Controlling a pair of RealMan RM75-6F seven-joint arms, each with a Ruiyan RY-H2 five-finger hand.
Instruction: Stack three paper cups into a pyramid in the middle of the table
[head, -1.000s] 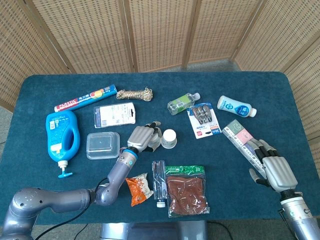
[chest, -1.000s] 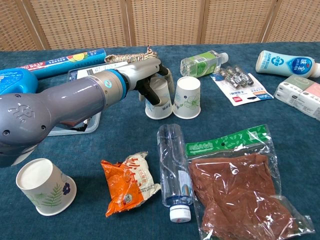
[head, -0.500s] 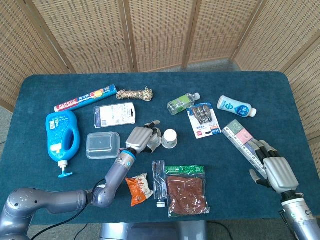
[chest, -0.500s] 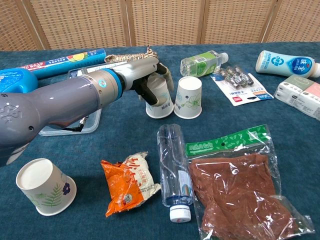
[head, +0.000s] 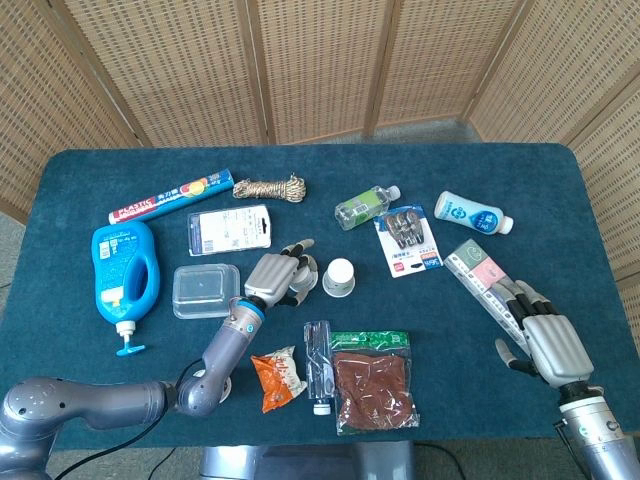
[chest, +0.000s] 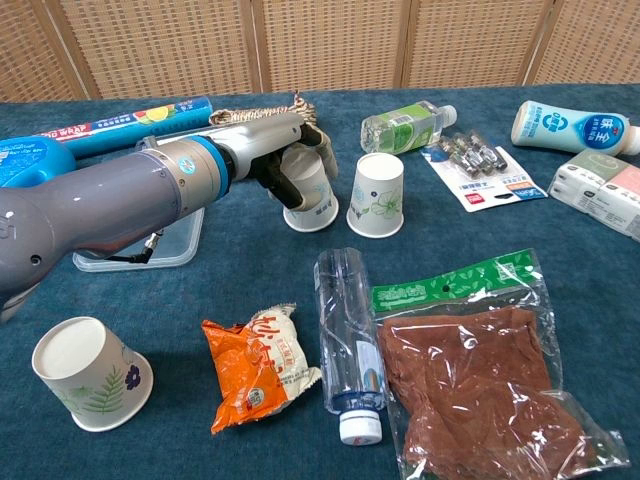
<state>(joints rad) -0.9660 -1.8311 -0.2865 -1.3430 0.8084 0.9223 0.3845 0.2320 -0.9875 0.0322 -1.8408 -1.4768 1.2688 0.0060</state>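
Observation:
My left hand (chest: 283, 165) grips an upside-down paper cup (chest: 312, 200) with a floral print and holds it slightly tilted, with its rim on or just above the cloth. In the head view, the left hand (head: 277, 275) hides most of this cup. A second upside-down cup (chest: 378, 195) stands a small gap to its right, also seen as the cup (head: 340, 277) near the table's middle. A third cup (chest: 90, 372) sits near the front left edge. My right hand (head: 545, 342) rests open at the front right, holding nothing.
In front of the cups lie a clear water bottle (chest: 350, 340), an orange snack pack (chest: 255, 365) and a bag of brown cloth (chest: 470, 370). A clear plastic box (head: 205, 290) and a blue detergent jug (head: 125, 270) lie to the left. Small bottles and packs lie behind and to the right.
My left hand has drawn its cup a little leftward, opening a gap between it and the second cup. The right hand has barely shifted.

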